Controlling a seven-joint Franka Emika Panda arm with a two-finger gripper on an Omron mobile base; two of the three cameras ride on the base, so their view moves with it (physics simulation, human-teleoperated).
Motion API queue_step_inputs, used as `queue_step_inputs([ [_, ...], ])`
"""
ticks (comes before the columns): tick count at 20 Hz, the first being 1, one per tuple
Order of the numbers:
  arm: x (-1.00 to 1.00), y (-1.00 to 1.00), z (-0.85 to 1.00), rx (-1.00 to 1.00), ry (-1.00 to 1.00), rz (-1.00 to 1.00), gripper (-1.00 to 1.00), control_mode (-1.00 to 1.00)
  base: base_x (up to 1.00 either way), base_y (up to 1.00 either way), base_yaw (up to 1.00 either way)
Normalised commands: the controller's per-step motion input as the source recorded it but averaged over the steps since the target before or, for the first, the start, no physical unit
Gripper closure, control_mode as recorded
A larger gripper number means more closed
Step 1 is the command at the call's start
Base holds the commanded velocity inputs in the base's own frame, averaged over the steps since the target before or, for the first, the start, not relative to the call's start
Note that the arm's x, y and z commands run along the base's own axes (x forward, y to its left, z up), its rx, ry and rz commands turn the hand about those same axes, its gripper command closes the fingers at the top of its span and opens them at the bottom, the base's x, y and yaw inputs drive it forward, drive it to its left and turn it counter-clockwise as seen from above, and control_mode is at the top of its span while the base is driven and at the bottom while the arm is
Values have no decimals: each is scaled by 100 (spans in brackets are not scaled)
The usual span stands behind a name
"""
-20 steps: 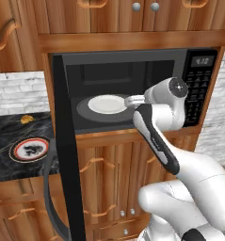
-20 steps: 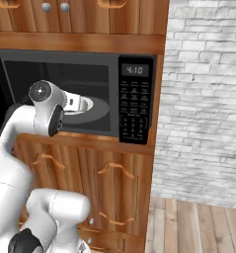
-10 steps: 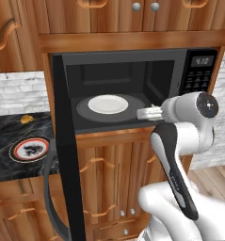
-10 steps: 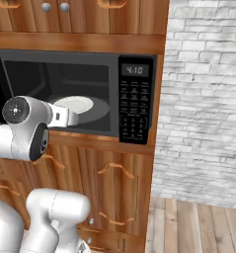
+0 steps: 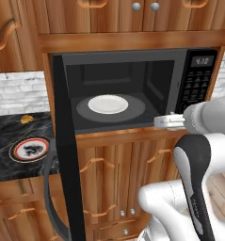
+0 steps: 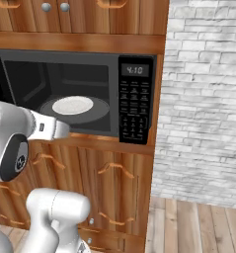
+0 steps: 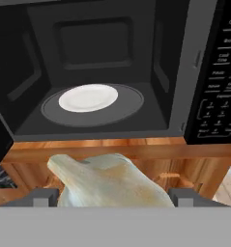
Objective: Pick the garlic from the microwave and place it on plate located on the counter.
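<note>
My tool (image 7: 109, 200) is clenched on the garlic (image 7: 109, 183), which sits between its two dark fingertips (image 7: 39, 198) in the hand view, a cream, lumpy bulb held in front of the wooden ledge just below the microwave (image 7: 199, 72) opening. From the left base view the tool (image 5: 164, 121) points at the lower right corner of the open microwave (image 5: 132, 89), outside the cavity. Inside, a plain white plate (image 5: 108, 104) lies on the round grey turntable (image 5: 132, 110). The wide black door (image 5: 67, 155) hangs swung out to the left. The keypad (image 6: 135, 111) and the small display (image 6: 135, 70), reading 4:10, are on the right side of the oven. To the left, on the black marble surface (image 5: 5, 164), the red-rimmed plate (image 5: 30, 149) with its black pattern lies flat, and a small orange-yellow lump (image 5: 26, 119) rests farther back near the brick wall (image 5: 17, 89), well apart from the plate.
</note>
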Motion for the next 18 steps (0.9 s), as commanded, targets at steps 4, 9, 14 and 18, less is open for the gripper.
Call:
queue_step_inputs([
  [4, -59, -11, 0, 0, 11, -4, 100, -100, 0, 0, 0],
  [9, -14, -12, 0, 0, 6, -3, 100, -100, 0, 0, 0],
  [14, 0, -1, 0, 0, 1, 0, 100, -100, 0, 0, 0],
  [18, 0, 0, 0, 0, 0, 0, 100, -100, 0, 0, 0],
])
